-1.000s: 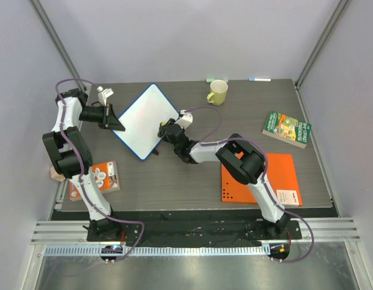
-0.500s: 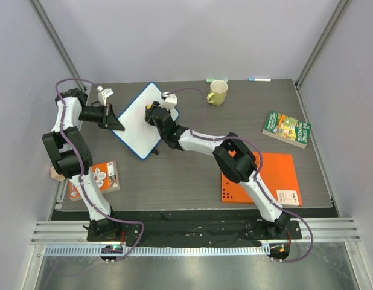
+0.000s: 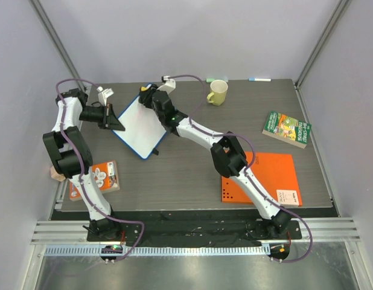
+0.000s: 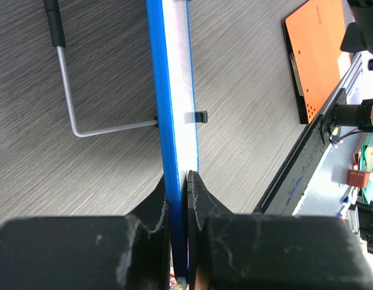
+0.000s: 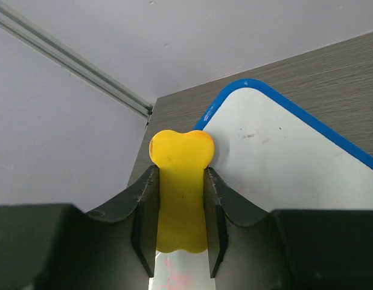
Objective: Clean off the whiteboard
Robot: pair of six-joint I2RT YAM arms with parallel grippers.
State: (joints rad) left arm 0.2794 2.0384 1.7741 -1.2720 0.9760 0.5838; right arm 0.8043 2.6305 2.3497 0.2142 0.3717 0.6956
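Observation:
The whiteboard (image 3: 140, 128), white with a blue rim, stands tilted at the table's back left. My left gripper (image 3: 116, 121) is shut on its left edge. In the left wrist view the blue rim (image 4: 168, 90) runs straight out from between the shut gripper (image 4: 177, 181), and a bent wire stand (image 4: 72, 115) hooks onto the board's back. My right gripper (image 3: 148, 96) is shut on a yellow eraser (image 5: 180, 151), which is pressed near the board's far top corner (image 5: 283, 163). Faint red marks (image 5: 174, 278) show on the board below the eraser.
A pale yellow mug (image 3: 217, 92) stands behind the board to the right. A green book (image 3: 286, 128) lies at far right, an orange sheet (image 3: 262, 178) at front right, and an orange book (image 3: 102, 177) at front left. A marker (image 3: 259, 79) lies along the back edge.
My right arm has swept the eraser up and left across the board, from its right edge to the far top corner. The left gripper and the board have stayed put.

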